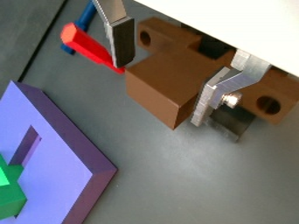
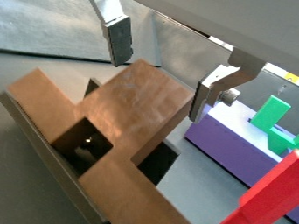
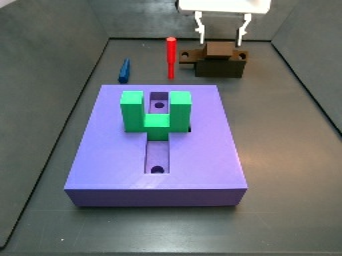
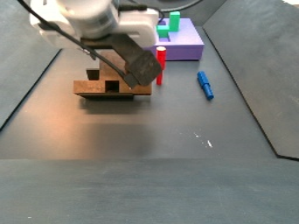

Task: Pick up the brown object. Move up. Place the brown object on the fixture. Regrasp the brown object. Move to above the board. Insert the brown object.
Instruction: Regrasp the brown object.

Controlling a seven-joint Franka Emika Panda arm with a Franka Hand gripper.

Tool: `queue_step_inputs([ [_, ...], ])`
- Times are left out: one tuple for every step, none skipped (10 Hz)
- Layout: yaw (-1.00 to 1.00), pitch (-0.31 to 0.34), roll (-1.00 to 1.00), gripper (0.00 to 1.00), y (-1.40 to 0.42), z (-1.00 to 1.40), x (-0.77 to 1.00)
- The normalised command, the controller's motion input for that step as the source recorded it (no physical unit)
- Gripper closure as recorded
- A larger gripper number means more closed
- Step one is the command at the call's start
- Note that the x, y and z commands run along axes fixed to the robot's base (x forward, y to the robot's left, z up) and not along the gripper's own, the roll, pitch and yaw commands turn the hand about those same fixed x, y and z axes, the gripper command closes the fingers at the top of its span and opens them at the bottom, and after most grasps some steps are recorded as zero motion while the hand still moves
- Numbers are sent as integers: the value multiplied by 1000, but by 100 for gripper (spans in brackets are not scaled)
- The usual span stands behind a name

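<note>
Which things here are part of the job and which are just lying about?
Job:
- brown object, between the fingers of the open gripper
- fixture, with the brown object on it
- board

Lying about:
- red peg, standing near the fixture
- blue piece, on the floor

The brown object lies flat on the dark fixture at the far end of the floor, a round hole near each end, with the gripper open above it, fingers either side (not touching). The lilac board, with its central slot and green block, lies well apart.
</note>
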Motion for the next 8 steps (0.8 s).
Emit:
queue_step_inputs([
  [11, 0, 443, 0, 29, 314, 0],
  [29, 0, 460, 0, 0, 343, 0],
  [86, -43, 460, 0, 0, 166, 66],
  [103, -66, 703, 0, 0, 177, 180],
  [71, -23, 926, 0, 0, 177, 194],
  [34, 0, 1000, 0, 0, 149, 131],
  [0, 0, 1000, 0, 0, 111, 40],
  [3, 0, 1000, 0, 0, 86, 37],
])
